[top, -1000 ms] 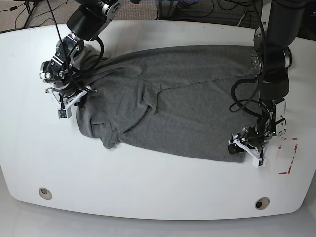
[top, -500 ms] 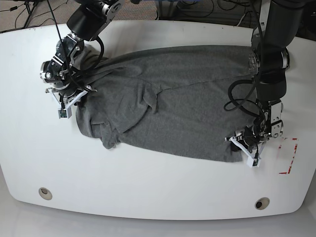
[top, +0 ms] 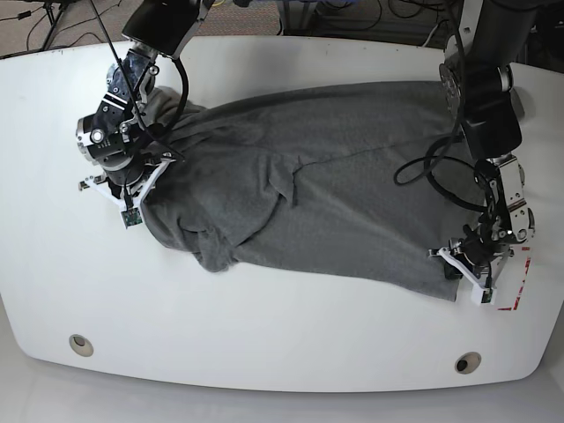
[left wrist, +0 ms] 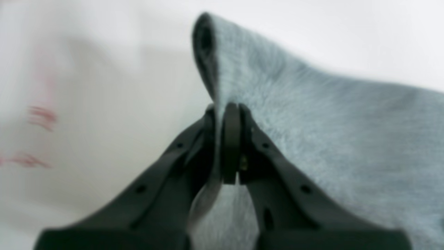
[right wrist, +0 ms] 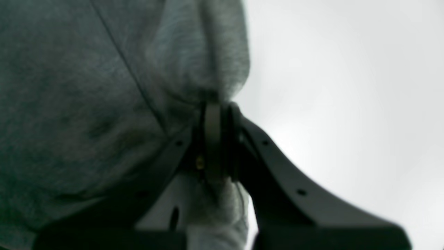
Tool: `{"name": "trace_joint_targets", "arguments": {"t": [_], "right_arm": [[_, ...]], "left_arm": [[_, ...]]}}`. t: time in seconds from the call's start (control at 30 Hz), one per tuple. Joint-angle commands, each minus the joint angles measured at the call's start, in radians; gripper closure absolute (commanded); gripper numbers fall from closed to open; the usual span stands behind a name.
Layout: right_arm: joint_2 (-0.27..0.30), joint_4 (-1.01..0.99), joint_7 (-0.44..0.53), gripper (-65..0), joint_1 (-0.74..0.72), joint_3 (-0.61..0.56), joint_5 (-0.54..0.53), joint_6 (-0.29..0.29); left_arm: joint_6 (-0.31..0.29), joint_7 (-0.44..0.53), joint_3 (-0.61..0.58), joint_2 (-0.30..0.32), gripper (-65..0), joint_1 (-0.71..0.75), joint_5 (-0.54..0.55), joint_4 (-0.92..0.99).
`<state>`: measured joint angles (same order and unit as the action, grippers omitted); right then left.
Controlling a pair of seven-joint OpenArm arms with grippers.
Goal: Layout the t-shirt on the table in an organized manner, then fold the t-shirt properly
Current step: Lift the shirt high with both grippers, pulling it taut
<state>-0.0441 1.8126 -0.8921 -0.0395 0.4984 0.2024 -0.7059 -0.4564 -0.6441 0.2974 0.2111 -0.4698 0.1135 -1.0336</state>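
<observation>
While both jaws pinch it (opposite ends), t-shirt [top: 326, 185] spans between.

- table [top: 264, 335]: glossy white top, curved edges, fills most of base view
- two small round holes in the near edge, one near-left [top: 80, 344], one near-right [top: 467, 362]
- red-and-white tape mark [top: 518, 284] near right edge
- t-shirt [top: 326, 194]: grey, lying rumpled across the table's middle, left to right, bunched at left end, lower right corner just beside the tape mark
</observation>
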Motion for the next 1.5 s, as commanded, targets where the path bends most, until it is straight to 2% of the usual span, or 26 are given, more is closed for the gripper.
{"name": "trace_joint_targets", "arguments": {"t": [0.0, 0.07, 0.23, 0.4, 0.57, 0.67, 0.83, 1.07, 1.33, 1.47], "right_arm": [[0.01, 0.066, -0.002, 0.0, -0.021, -0.008, -0.002, 0.008], [0.013, 0.075, -0.002, 0.0, -0.029, -0.01, -0.002, 0.008], [0.06, 0.077, -0.003, 0.0, -0.067, -0.031, -0.002, 0.008], [0.117, 0.085, -0.003, 0.0, -0.116, -0.089, -0.002, 0.008], [0.191, 0.085, -0.006, 0.0, -0.21, -0.143, -0.002, 0.008], [0.238, 0.085, -0.02, 0.0, -0.297, -0.174, -0.002, 0.008], [0.324, 0.079, -0.111, 0.0, -0.475, -0.229, -0.007, 0.008], [0.425, 0.075, -0.166, -0.2, -0.753, -0.358, -0.011, 0.008], [0.461, 0.04, -0.233, -0.2, -1.031, -0.491, -0.007, 0.008], [0.461, 0.042, -0.255, -0.2, -1.077, -0.499, -0.007, 0.008]], "left_arm": [[-0.002, 0.0, 0.003, 0.023, -0.3, -0.017, 0.016, -0.113], [-0.002, -0.021, 0.003, 0.023, -0.3, -0.01, 0.016, -0.161], [-0.002, -0.059, 0.003, 0.023, -0.3, -0.007, 0.016, -0.271], [-0.002, -0.081, 0.01, 0.021, -0.1, -0.025, 0.016, -0.38], [0.0, -0.135, 0.042, 0.018, -0.1, -0.102, 0.016, -0.492], [0.0, -0.187, 0.059, 0.018, -0.1, -0.182, 0.016, -0.546], [0.0, -0.248, 0.079, 0.02, -0.1, -0.326, 0.016, -0.591], [0.003, -0.259, 0.079, 0.024, -0.1, -0.557, 0.012, -0.586], [0.003, -0.285, 0.061, 0.024, -0.3, -0.751, 0.013, -0.52], [0.003, -0.325, 0.067, 0.04, -0.3, -0.775, 0.015, -0.544]]}}
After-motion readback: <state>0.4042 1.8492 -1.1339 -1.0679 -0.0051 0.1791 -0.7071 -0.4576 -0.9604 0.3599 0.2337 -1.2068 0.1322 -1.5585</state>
